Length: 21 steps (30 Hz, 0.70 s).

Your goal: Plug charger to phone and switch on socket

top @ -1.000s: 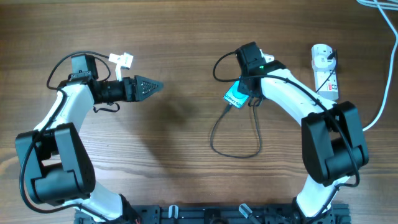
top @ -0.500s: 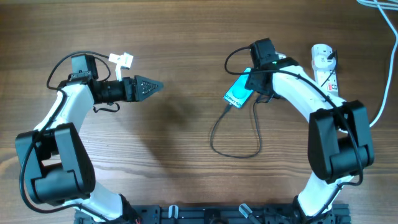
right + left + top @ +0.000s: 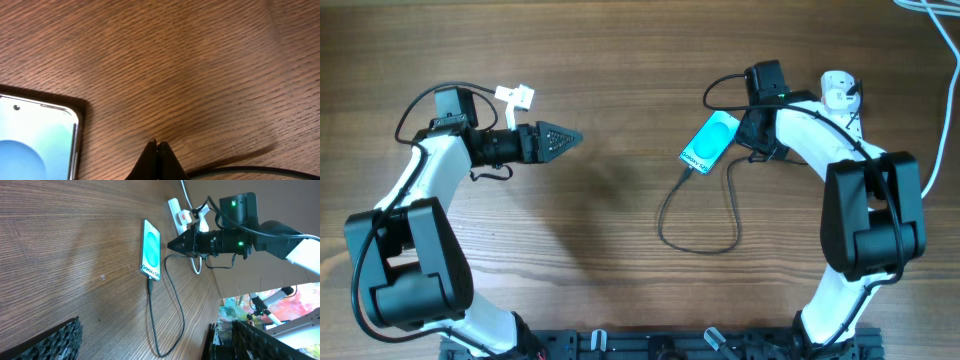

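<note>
Pinched to a single point with nothing between its fingers, the right gripper [image 3: 157,147] hangs low over the bare table [image 3: 620,250], just beside a corner of the phone [image 3: 710,143], which lies flat and slantwise near the middle of the wood. From the left wrist view, the charger [image 3: 663,222] looks seated in the phone's lower end. Its thin cable is limp and loops loosely back toward the socket [image 3: 837,92] at the far right edge, so any tug on it could probably unseat the tip or drag the light, slick phone. The socket's red switch [image 3: 184,216] probably wants a short firm push from a closed tip. The strip itself looks light enough to skid, so pressing straight down is wiser than shoving sideways. The right arm is folded tight, elbow drawn back, its wrist between phone and socket. The left gripper [image 3: 572,136] is spread wide and empty, held level well apart from everything
</note>
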Each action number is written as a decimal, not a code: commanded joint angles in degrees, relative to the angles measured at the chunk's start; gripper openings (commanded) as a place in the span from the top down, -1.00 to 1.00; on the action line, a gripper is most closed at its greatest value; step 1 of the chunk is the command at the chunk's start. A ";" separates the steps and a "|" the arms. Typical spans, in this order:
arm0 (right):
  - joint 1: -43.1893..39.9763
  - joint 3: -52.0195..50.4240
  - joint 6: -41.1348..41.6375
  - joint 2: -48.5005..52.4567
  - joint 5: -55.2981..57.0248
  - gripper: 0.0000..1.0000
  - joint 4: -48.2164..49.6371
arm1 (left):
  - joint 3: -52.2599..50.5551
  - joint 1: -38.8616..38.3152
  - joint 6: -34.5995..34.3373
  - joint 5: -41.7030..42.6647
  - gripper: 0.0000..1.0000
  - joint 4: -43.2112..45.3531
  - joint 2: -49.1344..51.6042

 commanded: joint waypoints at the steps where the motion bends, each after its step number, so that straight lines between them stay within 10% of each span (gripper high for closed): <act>1: 0.07 -0.48 -4.28 1.01 -5.18 0.91 1.81 | 0.44 0.11 0.50 -0.13 -1.00 0.22 -0.92; 14: 1.38 -0.48 0.07 3.21 -16.13 0.91 5.99 | 0.44 0.11 0.50 -0.13 -1.00 0.22 -0.92; 21: 5.84 -0.50 -13.94 3.30 -24.11 0.78 9.14 | 0.44 0.11 0.50 -0.13 -1.00 0.22 -0.92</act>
